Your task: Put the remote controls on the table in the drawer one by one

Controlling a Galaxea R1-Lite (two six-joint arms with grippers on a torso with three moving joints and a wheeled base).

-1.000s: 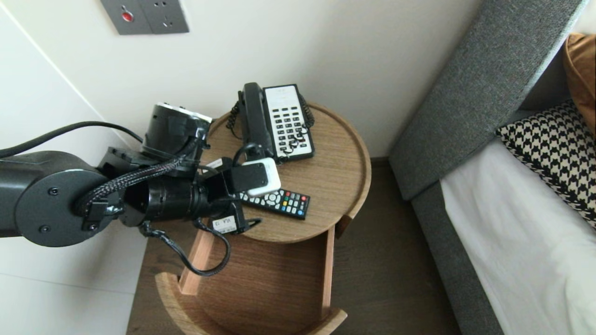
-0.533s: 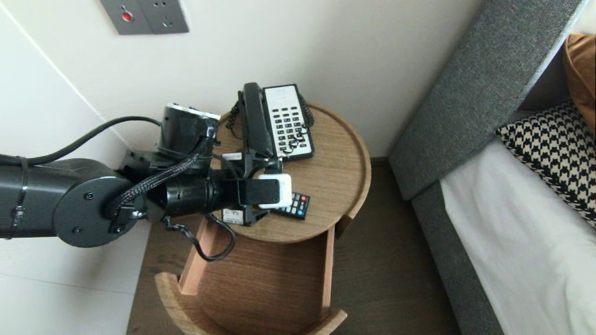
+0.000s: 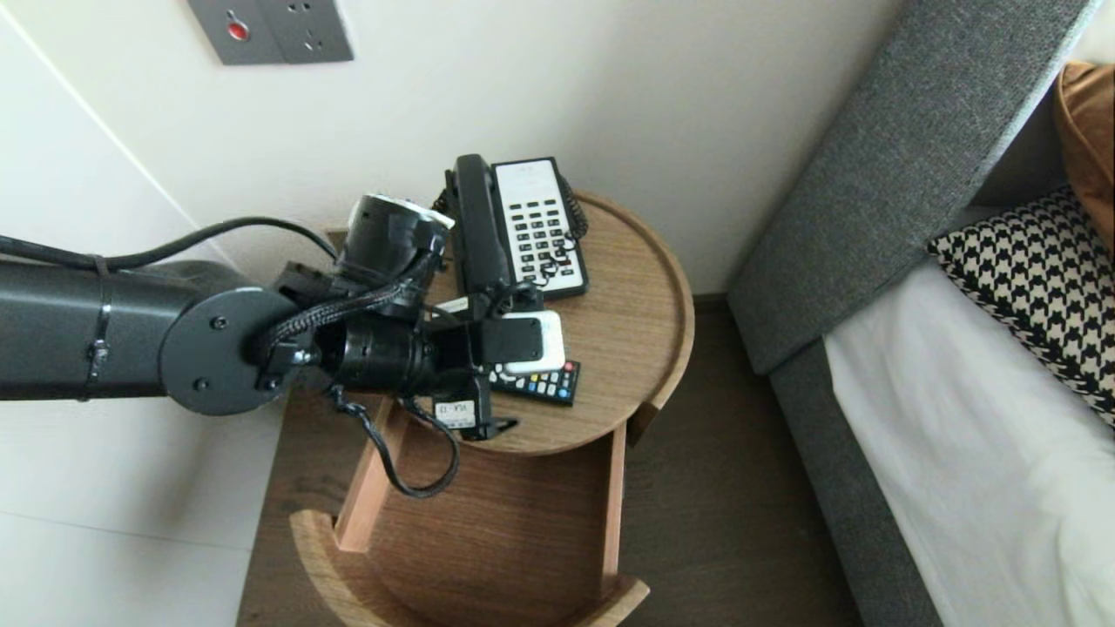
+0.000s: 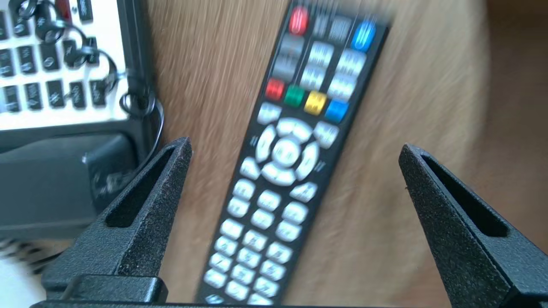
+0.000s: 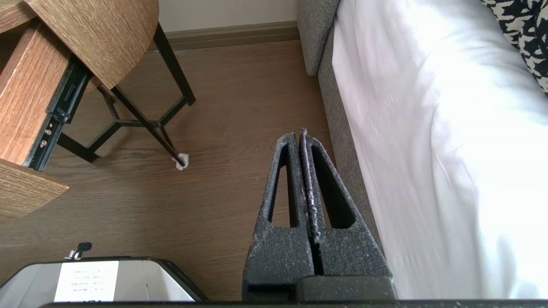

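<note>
The left gripper (image 4: pixel 295 145) hangs released, its fingers spread wide either side of the black remote (image 4: pixel 282 171). The remote lies flat on a round wooden table (image 3: pixel 627 331) at the head view's centre, just below a telephone (image 3: pixel 523 226). An open drawer (image 3: pixel 488 531) fills the lower middle, a cream wall (image 3: pixel 610 87) the top, a grey bed (image 3: pixel 871 174) the right. The right gripper (image 5: pixel 302 137) is clenched empty above the wood floor (image 5: pixel 214 192).

— That remote (image 4: pixel 282 158), plastic?
— Matt black plastic. The table (image 3: pixel 627 348) is matt, grained wood; the left gripper (image 4: pixel 295 144) has rough, grainy black fingers (image 4: pixel 141 205); the sheet (image 5: pixel 428 149) is smooth white cloth.
</note>
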